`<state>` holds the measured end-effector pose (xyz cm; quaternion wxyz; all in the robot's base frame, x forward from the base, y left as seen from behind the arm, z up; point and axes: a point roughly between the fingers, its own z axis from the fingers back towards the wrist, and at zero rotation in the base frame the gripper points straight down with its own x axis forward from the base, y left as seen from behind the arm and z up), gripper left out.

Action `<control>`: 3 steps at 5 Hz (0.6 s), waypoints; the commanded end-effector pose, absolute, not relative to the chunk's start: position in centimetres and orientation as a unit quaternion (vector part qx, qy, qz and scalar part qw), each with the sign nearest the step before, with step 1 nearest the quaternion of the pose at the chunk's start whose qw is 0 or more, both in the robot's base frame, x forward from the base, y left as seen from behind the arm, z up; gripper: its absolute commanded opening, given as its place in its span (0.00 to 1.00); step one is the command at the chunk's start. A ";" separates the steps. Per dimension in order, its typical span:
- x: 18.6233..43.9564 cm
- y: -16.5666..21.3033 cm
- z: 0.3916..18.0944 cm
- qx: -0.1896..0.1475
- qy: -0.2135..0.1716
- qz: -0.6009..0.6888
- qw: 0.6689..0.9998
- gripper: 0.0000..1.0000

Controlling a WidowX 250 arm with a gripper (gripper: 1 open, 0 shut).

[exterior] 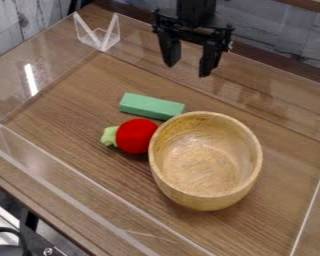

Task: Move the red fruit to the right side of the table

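Three things on the bench, hand empty above

The red fruit (133, 134) lies left of centre on the bench (69, 105), touching the wooden bowl (206, 159) at its right, just in front of the green block (151, 105). The hand (187, 62) hangs over the far side, fingers spread wide, holding nothing

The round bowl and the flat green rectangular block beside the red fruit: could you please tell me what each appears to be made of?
The round light-brown bowl looks like turned wood with a smooth matte finish: grain lines show inside it. The flat green rectangular block has a uniform, dull surface with crisp edges, suggesting painted wood or plastic; the picture leaves that open.
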<state>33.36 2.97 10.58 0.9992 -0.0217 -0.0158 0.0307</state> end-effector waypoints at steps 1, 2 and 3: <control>34.4 3.4 12.6 -0.027 -0.063 0.022 0.997 1.00; 34.3 3.1 13.0 -0.039 -0.082 0.012 0.996 1.00; 34.0 2.9 13.3 -0.049 -0.094 0.011 0.994 1.00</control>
